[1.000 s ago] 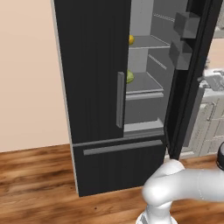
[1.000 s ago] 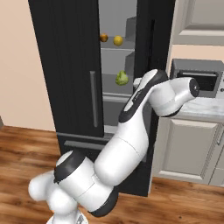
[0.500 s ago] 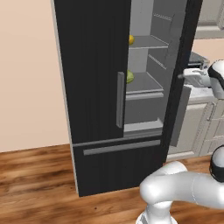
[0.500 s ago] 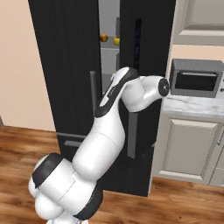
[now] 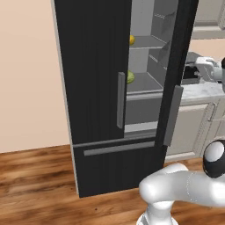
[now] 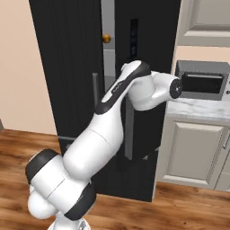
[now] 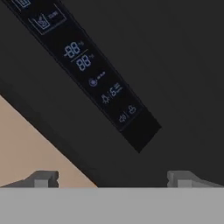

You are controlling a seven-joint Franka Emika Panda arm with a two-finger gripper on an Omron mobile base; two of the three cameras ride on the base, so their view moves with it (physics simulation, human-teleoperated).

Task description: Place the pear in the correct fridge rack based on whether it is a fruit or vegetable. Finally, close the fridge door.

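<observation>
Tool (image 7: 111, 177) tips stand apart with nothing between them, aimed at the outer face of the fridge door (image 5: 176, 66), close to its control panel (image 7: 94, 78). The pear (image 5: 132, 39) already sits on the upper fridge rack (image 5: 147, 42), beside an orange-brown fruit (image 6: 106, 38); a green leafy lump (image 5: 130, 77) lies on the shelf below. Closing the door appears to be the step left. Should the push glance off the door's smooth face, the door could stop short and stay ajar.
</observation>
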